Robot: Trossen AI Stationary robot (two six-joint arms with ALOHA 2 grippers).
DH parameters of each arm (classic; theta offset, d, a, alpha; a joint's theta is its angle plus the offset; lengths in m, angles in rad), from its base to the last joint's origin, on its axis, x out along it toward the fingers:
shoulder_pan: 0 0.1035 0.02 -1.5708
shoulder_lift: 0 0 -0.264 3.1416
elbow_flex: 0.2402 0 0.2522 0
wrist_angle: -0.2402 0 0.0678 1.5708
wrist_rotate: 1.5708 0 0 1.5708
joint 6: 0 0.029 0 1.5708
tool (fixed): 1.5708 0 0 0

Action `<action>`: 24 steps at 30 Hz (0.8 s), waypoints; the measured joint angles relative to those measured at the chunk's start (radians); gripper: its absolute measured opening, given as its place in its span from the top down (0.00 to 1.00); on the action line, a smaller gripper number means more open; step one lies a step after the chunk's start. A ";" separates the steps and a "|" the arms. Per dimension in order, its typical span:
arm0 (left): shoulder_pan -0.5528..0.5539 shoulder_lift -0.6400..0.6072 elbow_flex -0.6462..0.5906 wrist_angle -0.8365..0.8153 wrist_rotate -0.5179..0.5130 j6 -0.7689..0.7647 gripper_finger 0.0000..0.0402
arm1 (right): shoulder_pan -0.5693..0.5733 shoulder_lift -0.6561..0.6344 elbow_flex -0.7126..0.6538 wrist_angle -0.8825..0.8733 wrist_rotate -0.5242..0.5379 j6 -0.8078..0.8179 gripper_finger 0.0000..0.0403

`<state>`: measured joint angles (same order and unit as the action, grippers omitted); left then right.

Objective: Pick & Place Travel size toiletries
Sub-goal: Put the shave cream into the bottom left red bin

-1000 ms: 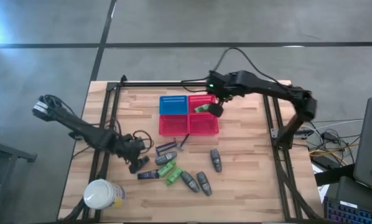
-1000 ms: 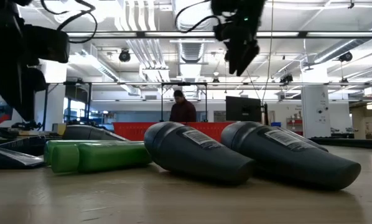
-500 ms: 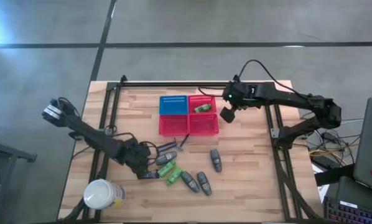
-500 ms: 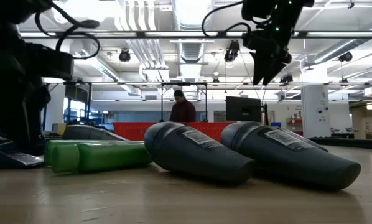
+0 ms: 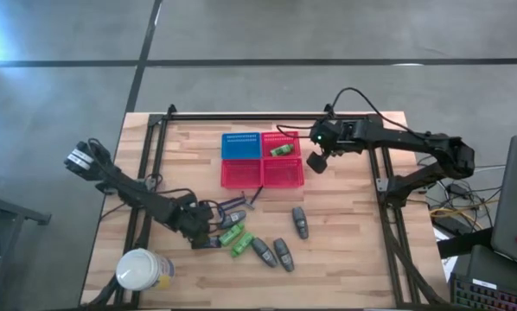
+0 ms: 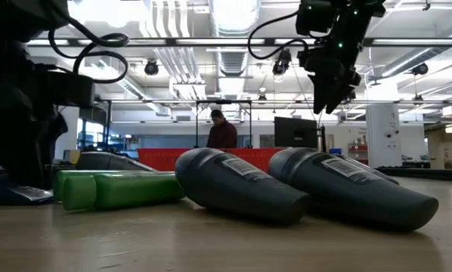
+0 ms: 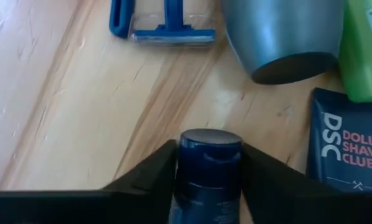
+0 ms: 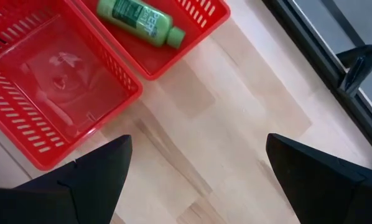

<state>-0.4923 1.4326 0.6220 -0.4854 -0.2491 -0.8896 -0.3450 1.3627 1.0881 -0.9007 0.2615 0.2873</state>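
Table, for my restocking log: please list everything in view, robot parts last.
Small mesh baskets: one blue, three red, in a block at the table's centre back.
Bright green small bottles: three; two front-left of centre, one in the back-right red basket.
Grey rounded bottles: four, front of the baskets.
Flat black sachet: at least one, beside the green bottles.
Blue razors: at least two, near a grey bottle.
Large white jar: one, yellow label, front-left corner.
Person: one, far behind the table.
Left pincer: closed on a dark blue small bottle.
Right pincer: open, empty, right of the baskets.
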 joint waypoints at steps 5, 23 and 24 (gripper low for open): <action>0.047 -0.075 -0.006 -0.018 -0.004 0.066 0.68 | 0.000 -0.002 0.036 0.002 0.000 -0.023 0.09; 0.672 -0.174 0.260 0.092 0.162 0.993 0.68 | 0.000 -0.011 0.071 -0.007 0.000 0.003 0.09; 0.701 -0.137 0.288 0.086 0.185 1.029 0.68 | 0.000 -0.014 0.071 -0.009 0.000 0.008 0.09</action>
<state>0.2088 1.2961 0.9104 -0.3991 -0.0637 0.1392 -0.3454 1.3487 1.1587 -0.9094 0.2615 0.2957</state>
